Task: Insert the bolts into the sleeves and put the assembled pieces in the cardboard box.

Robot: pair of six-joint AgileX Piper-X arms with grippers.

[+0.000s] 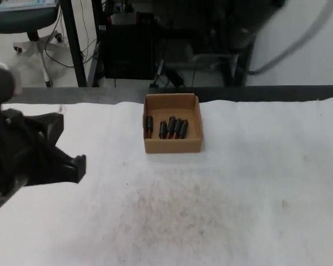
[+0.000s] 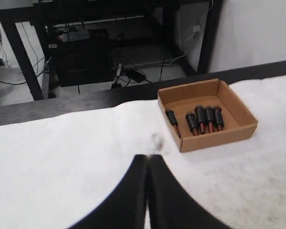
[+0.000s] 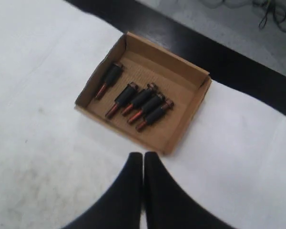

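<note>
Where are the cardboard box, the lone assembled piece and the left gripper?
cardboard box point(image 1: 172, 146), high view, front outer wall.
lone assembled piece point(image 3: 111, 75), right wrist view, black sleeve.
left gripper point(image 2: 148, 157), left wrist view, between shut fingertips.

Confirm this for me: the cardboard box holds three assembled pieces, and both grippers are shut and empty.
Not quite: the cardboard box holds five assembled pieces, not three. The right wrist view shows one lying apart and four side by side. The rest stands: the left gripper and the right gripper are shut and empty.
</note>
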